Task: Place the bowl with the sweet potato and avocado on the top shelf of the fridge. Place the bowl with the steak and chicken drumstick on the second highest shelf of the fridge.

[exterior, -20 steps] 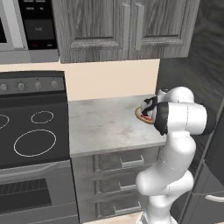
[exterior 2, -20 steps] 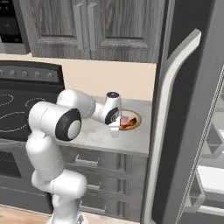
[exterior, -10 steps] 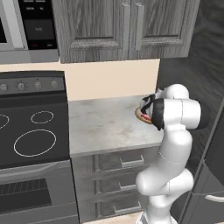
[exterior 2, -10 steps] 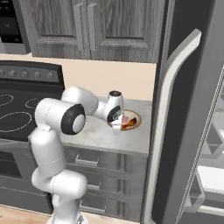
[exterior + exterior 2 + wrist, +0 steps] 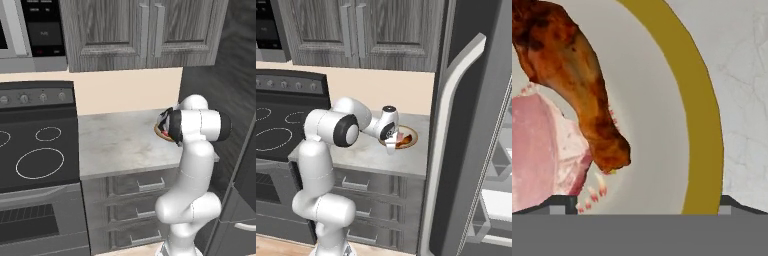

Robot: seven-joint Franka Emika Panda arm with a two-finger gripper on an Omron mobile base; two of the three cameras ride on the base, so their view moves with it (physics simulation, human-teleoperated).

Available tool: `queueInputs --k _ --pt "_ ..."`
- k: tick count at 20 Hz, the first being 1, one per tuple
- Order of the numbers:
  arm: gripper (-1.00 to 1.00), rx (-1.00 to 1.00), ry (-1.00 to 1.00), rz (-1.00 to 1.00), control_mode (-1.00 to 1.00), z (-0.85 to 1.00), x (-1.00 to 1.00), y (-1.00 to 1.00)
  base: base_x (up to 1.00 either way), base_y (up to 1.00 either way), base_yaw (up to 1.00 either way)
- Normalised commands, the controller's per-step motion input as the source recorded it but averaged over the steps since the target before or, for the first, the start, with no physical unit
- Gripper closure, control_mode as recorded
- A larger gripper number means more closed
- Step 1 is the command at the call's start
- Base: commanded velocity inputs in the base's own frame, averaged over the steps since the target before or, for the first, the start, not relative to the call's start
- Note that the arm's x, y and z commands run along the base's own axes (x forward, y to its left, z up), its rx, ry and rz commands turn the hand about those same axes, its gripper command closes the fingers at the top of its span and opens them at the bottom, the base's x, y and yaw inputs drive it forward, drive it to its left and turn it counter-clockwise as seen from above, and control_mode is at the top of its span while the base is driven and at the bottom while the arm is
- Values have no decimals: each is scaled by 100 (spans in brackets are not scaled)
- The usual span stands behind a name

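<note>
The gripper (image 5: 391,148) hangs low over the near rim of the bowl (image 5: 412,138), which sits on the pale marbled counter (image 5: 363,152) close to the counter's right end, just beside the open fridge door (image 5: 466,125). In the hand view the bowl's wide mustard-yellow rim (image 5: 704,115) sweeps in an arc directly ahead of the gripper, one dark fingertip showing to each side of it; whether the fingers are closed on the rim or merely straddle it cannot be told. Beyond the rim lies a smooth white inner wall, then a browned, glossy chicken drumstick (image 5: 577,85) lying partly over a pink raw steak (image 5: 542,150). Outside the rim, bare counter stretches away, free toward the stove (image 5: 35,150) on the far side of the arm. Grey wood-grain cabinets (image 5: 140,30) hang well above the gripper, and matching drawers (image 5: 368,187) run below the counter edge. Fridge shelves (image 5: 496,165) show past the door's edge.
</note>
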Motion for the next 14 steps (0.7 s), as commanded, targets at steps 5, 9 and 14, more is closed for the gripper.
queueInputs --k 5,9,14 --pt "-100 0 0 0 -100 -20 7 -6 0 0 0" --pt "100 0 0 0 -100 -16 4 -4 0 0 0" --pt "100 0 0 0 -100 0 3 0 0 0 0"
